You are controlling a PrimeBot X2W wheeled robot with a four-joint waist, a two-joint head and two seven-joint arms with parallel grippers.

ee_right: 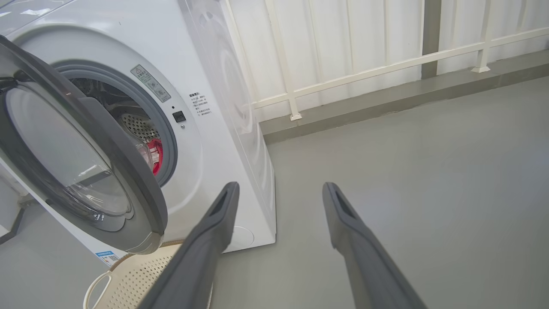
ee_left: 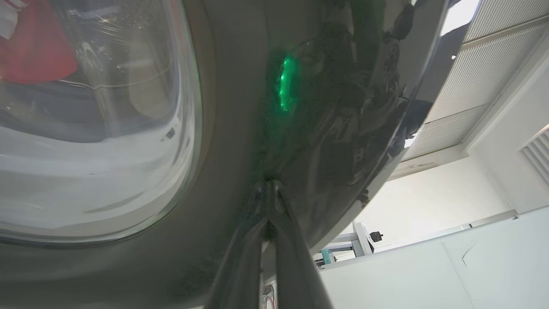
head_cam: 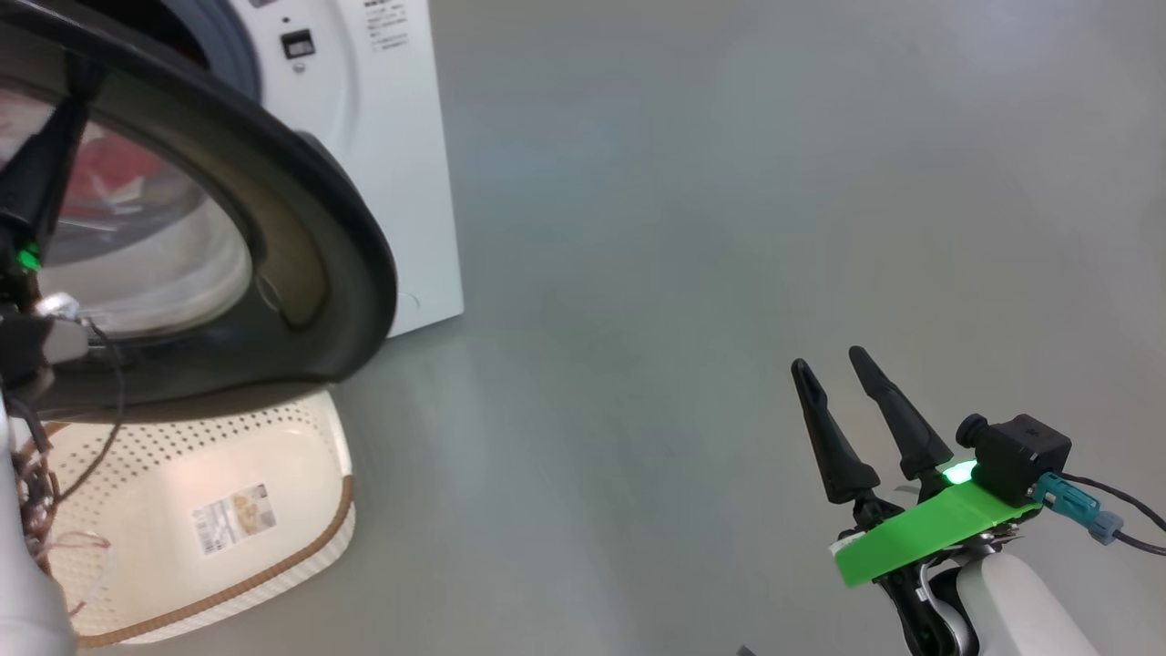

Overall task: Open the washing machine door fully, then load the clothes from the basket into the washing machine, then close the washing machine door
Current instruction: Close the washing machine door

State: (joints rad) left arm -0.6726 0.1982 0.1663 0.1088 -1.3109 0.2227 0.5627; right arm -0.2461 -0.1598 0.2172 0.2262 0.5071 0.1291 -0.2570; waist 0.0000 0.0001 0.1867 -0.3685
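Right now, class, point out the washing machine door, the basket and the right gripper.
washing machine door (ee_right: pixel 73 163), right wrist view, on its glass centre.
basket (head_cam: pixel 219 433), head view, on its perforated wall.
right gripper (head_cam: pixel 828 358), head view, midway between its open fingertips.

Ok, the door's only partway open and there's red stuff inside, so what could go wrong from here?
The shut left fingers only press their tips on the large round glossy black door; they might slide off that slick curve. A red fabric garment sits near the grey rubber gasket and could get pinched as the door shuts. The cream-white perforated plastic basket lies right under the door's lower edge and may snag it.
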